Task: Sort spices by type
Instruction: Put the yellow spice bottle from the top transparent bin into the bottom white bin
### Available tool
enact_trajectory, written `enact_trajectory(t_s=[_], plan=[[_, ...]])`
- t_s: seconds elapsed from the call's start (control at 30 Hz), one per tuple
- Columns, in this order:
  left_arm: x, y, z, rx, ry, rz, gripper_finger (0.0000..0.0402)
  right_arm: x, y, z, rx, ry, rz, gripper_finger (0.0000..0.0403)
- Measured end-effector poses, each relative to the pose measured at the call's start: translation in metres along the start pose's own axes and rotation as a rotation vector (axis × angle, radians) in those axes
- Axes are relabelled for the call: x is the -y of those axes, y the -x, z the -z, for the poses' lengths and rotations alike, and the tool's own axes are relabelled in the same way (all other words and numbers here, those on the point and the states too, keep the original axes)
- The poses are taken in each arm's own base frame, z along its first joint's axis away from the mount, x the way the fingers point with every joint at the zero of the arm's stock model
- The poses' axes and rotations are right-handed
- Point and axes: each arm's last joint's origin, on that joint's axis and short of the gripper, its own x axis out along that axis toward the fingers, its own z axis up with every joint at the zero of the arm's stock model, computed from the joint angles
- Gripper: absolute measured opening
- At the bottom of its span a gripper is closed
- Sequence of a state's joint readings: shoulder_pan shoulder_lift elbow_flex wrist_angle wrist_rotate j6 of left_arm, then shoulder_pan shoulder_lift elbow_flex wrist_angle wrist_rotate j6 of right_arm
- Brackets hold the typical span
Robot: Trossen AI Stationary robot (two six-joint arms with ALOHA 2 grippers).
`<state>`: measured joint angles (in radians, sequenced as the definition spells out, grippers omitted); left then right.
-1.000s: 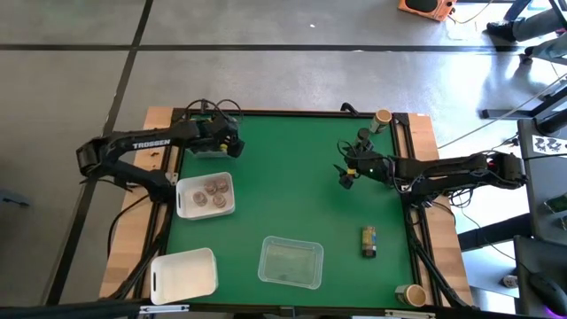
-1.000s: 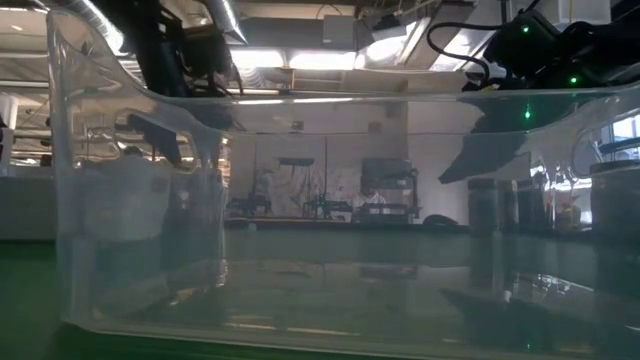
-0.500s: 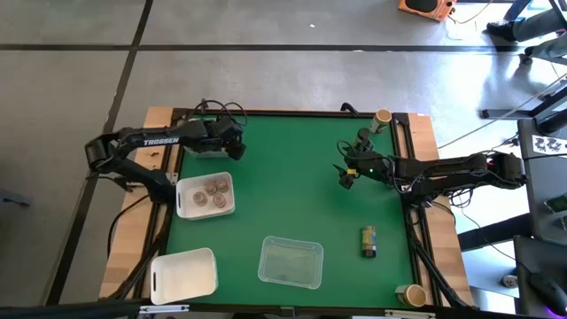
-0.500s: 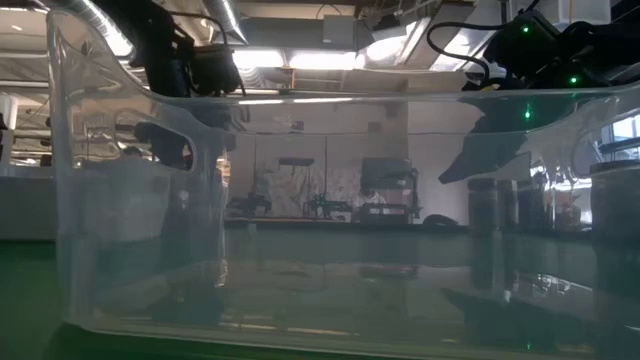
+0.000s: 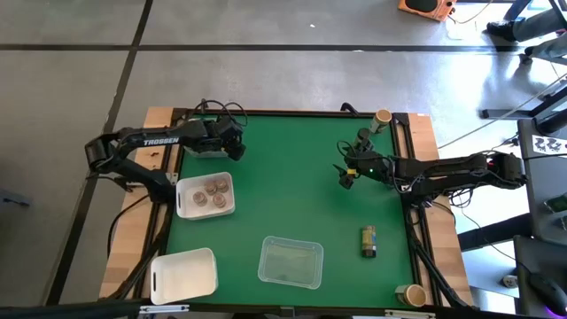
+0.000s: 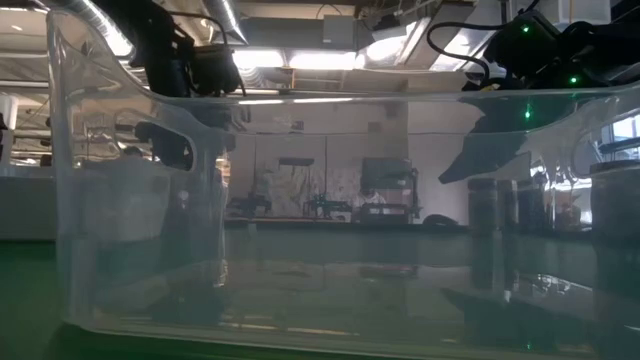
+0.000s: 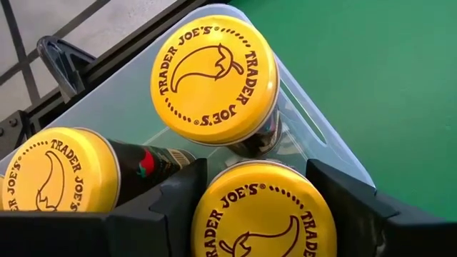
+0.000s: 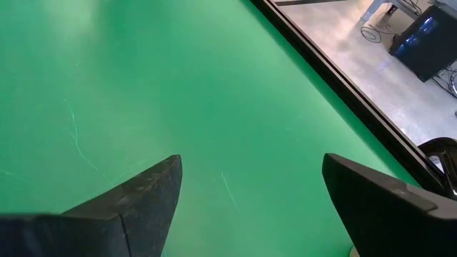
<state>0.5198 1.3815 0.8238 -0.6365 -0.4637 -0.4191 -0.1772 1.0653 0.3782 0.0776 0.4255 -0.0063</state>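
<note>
A clear tray [image 5: 205, 144] at the table's far left holds three spice jars with yellow lids. My left gripper [image 7: 257, 191] reaches down into it and is partly closed on the nearest jar [image 7: 263, 218]. A second jar [image 7: 214, 75] stands upright beyond it, and a third [image 7: 53, 175] is at its side. My right gripper [image 5: 347, 175] hangs open over the bare green mat right of centre, with nothing between its fingers [image 8: 150, 193]. My left gripper pinches the nearest jar's yellow lid, one finger on each side of the lid's rim [image 7: 203, 203]. The fingers slant steeply down from the table's left side. The jar's body is hidden under the lid, so I cannot tell whether it still stands on the tray.
A white tray [image 5: 229, 206] with several brown-lidded jars lies near the left arm. An empty white tray [image 5: 183, 273] and a clear tray [image 5: 290, 261] sit at the near edge. A dark jar [image 5: 368, 241] lies on the mat at right. Single jars [image 5: 382, 118] [image 5: 409, 294] stand at the right corners.
My left arm has leaned a little farther over the far-left clear tray early in the second, then kept still. My right arm has not moved.
</note>
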Motion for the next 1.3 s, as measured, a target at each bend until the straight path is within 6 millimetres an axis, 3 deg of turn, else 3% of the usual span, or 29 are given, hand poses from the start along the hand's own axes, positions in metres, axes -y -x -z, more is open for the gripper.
enact_trajectory(t_s=[0.83, 1.03, 1.3], plan=[[0.0, 0.0, 0.0, -0.001, -0.03, -0.001, 0.0231, 0.0, 0.0, 0.0, 0.0, 0.0, 0.0, 0.0337], [0.0, 0.001, 0.0, -0.005, -0.037, 0.002, 0.0216, 0.0, 0.0, 0.0, 0.0, 0.0, 0.0, 0.0337], [0.001, 0.025, -0.014, -0.026, -0.075, 0.007, 0.022, 0.0, 0.0, 0.0, 0.0, 0.0, 0.0, 0.0337]])
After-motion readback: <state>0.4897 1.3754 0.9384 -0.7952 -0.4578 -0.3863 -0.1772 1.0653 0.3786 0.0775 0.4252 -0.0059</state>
